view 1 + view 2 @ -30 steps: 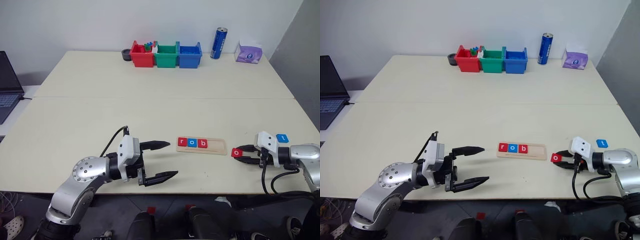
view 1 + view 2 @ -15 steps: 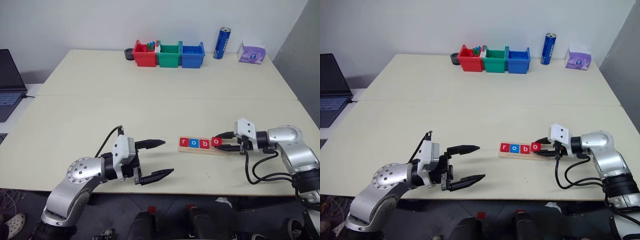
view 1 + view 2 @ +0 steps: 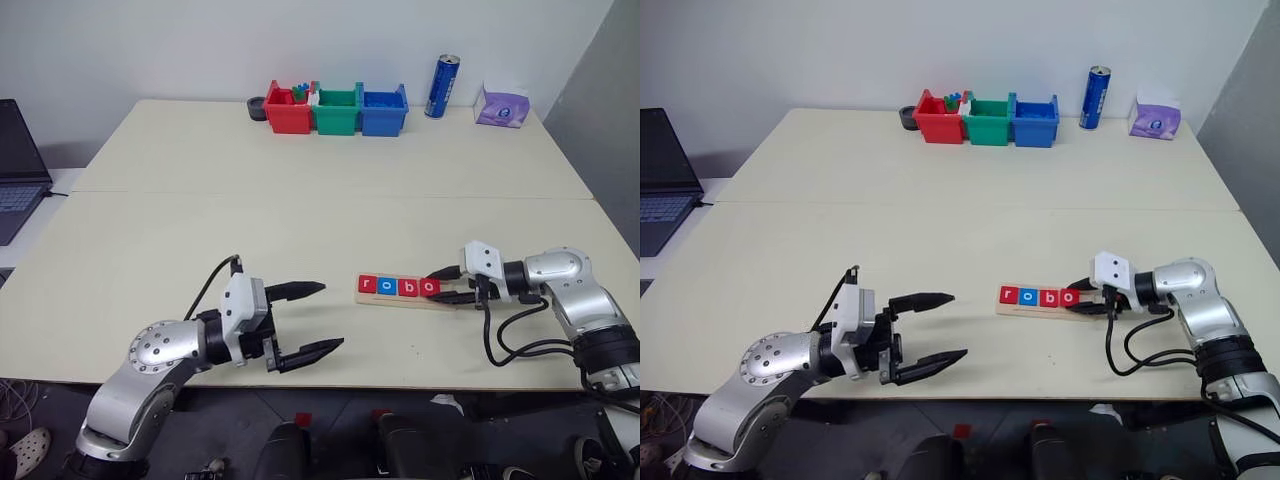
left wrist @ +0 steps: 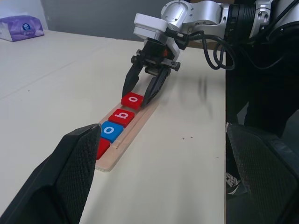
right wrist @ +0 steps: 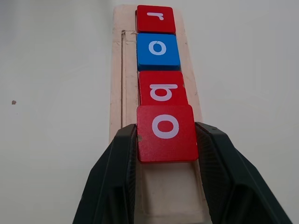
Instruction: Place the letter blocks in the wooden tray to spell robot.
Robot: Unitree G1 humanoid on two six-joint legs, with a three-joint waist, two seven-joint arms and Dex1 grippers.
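Fingers of my right gripper clamp the red "o" block, holding it over the wooden tray just beside the red "b" block. Beyond that I see the blue "o" block and red "r" block in the groove. My left gripper hangs wide open, well apart.
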